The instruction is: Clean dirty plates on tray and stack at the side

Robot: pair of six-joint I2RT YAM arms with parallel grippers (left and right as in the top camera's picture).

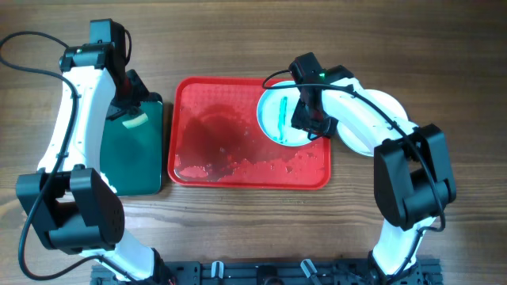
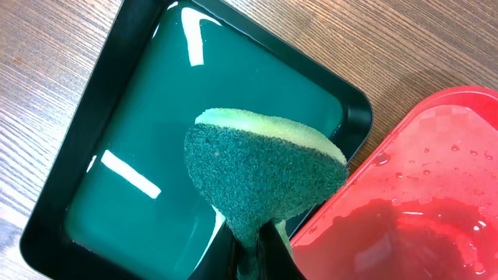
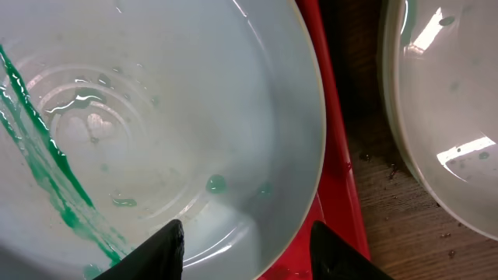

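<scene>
1. Near edge of the table: both arms rise from here, one at each side, and reach toward the far edge.
2. Mid-table: the red tray lies with its long side along the near edge. Its floor is wet, and water beads thickest along the tray's near edge.
3. Just beside the red tray's left edge: the dark green tray, black-rimmed and glossy, with its short side toward the near edge.
4. Far right corner of the red tray: the dirty plate. One teal smear runs near-to-far across it. In the right wrist view the smear shows as streaks on the left of the well, with a few green droplets lower down. The plate's right rim lies just inside the tray's right rim.
5. At the dirty plate's right rim: the right gripper, fingers half open and holding nothing. The rim passes between them. We cannot tell whether either finger touches it.
6. On bare wood beyond the red tray's right edge: the side plate, plain white and partly hidden by the right arm. We cannot tell how many are stacked there. It lies near the dirty plate but apart from it.
7. Far right corner of the dark green tray: the left gripper, clamped on a sponge with its green scouring face toward the camera and a pale layer behind. We cannot tell whether the sponge touches the tray floor.
</scene>
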